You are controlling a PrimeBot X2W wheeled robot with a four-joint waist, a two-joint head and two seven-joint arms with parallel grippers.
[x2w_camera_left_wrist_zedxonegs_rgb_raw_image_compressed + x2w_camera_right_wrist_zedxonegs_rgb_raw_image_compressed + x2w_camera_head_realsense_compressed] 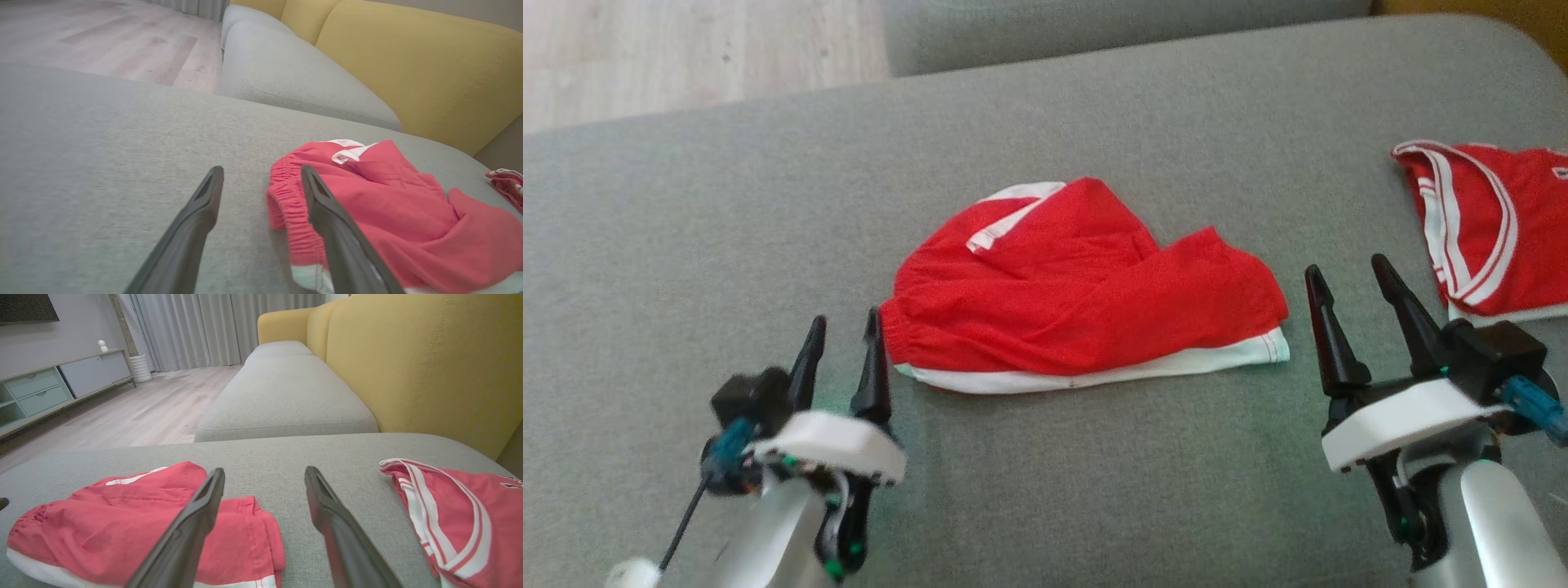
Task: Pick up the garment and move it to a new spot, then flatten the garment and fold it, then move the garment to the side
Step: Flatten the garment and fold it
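two sets of jaws spread, empty: left gripper (pixel 846 318) beside the red shorts (pixel 1078 294), right gripper (pixel 1344 265) past their hem, shorts bunched on the grey cushion (pixel 686 245). i worry a pinch catches several layers (folds overlap), dragging wrinkles.

This is looking like a home living rm: grey-cushioned sofa (pixel 286 396) w/ yellow backrest (pixel 408 367) sitting on a wood floor (pixel 135 412), long curtains (pixel 196 326) hanging behind, low cabinet (pixel 61 381) standing under a dark wall screen (pixel 24 308).
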